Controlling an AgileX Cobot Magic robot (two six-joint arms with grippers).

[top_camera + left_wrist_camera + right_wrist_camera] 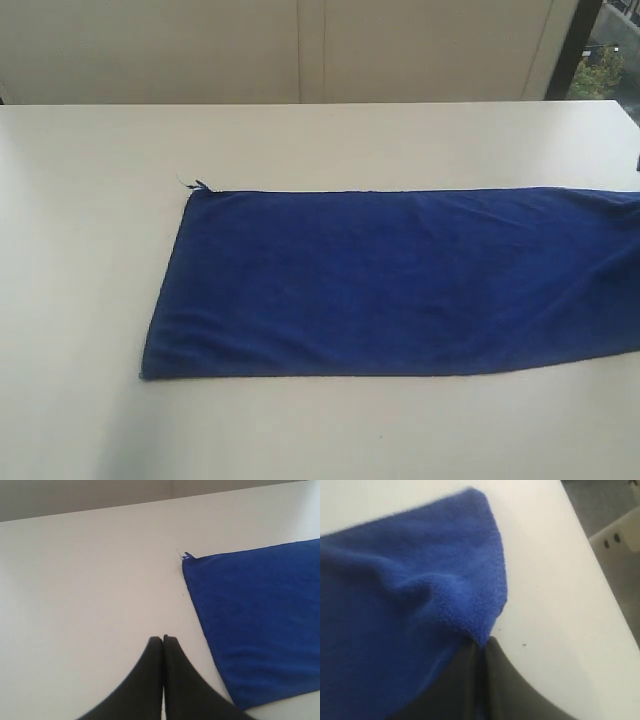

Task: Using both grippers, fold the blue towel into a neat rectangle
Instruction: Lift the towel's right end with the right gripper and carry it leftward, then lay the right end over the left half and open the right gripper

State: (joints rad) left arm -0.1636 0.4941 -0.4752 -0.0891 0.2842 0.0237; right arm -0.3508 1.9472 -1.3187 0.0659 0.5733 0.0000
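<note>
Closest, my right gripper (483,649) pinches an edge of the blue towel (400,280), spread on the white table (300,140); my left gripper (163,639), jaws pressed together, empty, hangs beside it.

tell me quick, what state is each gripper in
left gripper: closed, holding nothing, beside the blue towel
right gripper: closed on the blue towel's edge

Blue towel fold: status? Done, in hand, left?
Done: no fold clearly visible yet; the deep-blue terry towel lies flat as a long strip on the white table. In hand: the right gripper is shut on the towel's edge near a corner. The left gripper is shut and empty, over bare table beside the towel's other end. Left: grasp that end, then fold into a neat rectangle.
</note>
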